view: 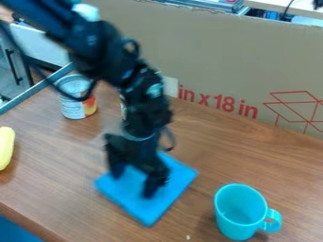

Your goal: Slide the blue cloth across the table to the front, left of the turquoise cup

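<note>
The black gripper (133, 184) hangs down over a blue square cloth or mat (150, 210) on the wooden table, left of centre. Its two fingers stand apart, with blue surface visible between them. Whether the fingertips touch the blue square cannot be told. To the right of the square stands an upright turquoise cup (236, 212), its handle pointing right. A can (75, 106) with a white and orange label is behind and left of the gripper, partly behind a cable loop of the arm. At the left edge lies a yellow object (5, 147).
A large cardboard panel (214, 56) with red print stands along the table's back. A metal rail (38, 92) runs along the back left edge. The wooden table (50, 189) ends in a slanting edge at the lower left.
</note>
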`<action>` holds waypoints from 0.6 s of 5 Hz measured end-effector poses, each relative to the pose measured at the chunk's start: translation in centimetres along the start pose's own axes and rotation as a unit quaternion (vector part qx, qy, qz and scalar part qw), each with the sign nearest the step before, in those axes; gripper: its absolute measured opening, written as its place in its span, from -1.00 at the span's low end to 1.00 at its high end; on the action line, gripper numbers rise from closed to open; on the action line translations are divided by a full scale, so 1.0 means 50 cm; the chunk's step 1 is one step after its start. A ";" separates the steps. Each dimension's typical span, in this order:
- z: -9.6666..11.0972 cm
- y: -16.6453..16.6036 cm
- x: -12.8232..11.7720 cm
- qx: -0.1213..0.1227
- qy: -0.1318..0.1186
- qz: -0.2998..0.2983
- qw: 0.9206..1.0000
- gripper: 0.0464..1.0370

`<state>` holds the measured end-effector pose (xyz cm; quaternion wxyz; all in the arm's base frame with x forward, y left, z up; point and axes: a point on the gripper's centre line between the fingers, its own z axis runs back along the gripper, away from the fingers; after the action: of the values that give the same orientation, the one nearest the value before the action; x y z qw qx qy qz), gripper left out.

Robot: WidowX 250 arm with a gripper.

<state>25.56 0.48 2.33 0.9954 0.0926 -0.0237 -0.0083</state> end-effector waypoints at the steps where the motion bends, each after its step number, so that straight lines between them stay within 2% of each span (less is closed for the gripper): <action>1: -0.004 0.026 -0.096 -0.003 0.046 0.021 0.999 0.93; 2: -0.003 0.017 -0.136 -0.027 0.067 0.013 0.997 0.93; 3: 0.024 0.021 -0.094 -0.073 0.045 0.030 0.996 0.93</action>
<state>20.82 1.41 3.48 0.9994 0.0189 0.0191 0.0237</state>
